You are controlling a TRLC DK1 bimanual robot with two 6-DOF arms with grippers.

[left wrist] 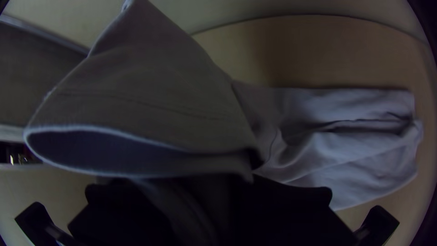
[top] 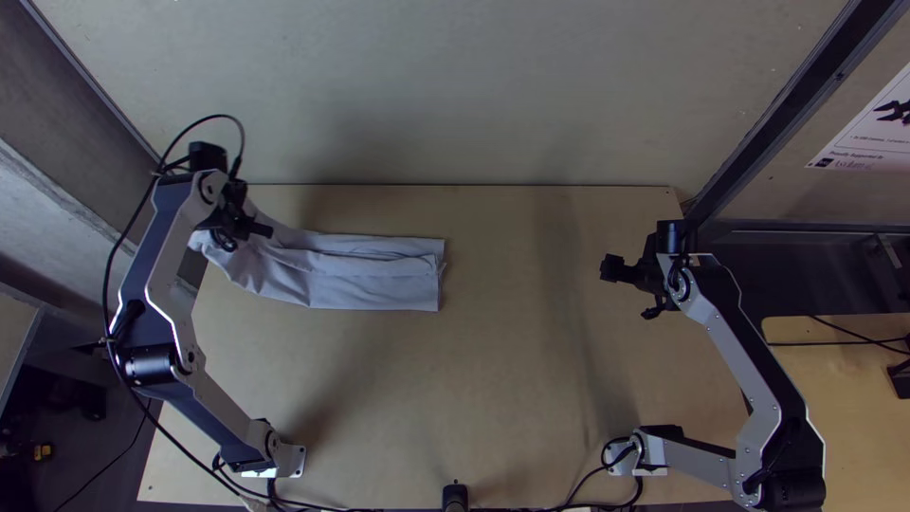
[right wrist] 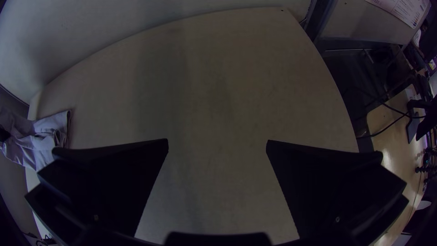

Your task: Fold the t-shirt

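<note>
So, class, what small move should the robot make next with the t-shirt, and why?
Probably the left gripper should carry the raised end inward and lay it over the flat part. The t-shirt lies as a narrow strip, with that end lifted in the jaws near the table's left edge.

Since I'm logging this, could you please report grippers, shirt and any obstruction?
Left gripper clamped on shirt; right gripper open. Shirt in strip, one end raised. Left arm partly overhead.
</note>
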